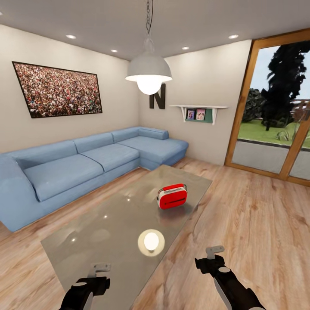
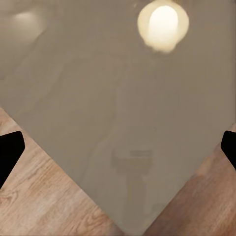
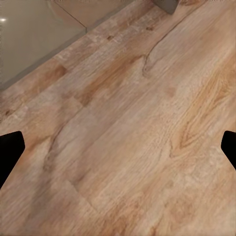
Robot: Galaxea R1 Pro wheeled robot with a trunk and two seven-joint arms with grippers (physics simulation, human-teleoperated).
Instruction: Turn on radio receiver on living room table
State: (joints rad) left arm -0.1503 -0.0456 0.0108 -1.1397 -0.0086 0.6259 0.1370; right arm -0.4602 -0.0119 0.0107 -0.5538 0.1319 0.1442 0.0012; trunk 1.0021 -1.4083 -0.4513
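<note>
One red radio is sitting on the one grey table; two grippers, left and right, are hovering nearby, both spread wide and holding nothing.

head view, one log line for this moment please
red rounded radio receiver: untouched on glossy grey table | left gripper: open | right gripper: open

Red radio receiver upright, far half of glossy grey table, living room

Blue sofa along wall, crowd picture above, pendant lamp lit.
</note>
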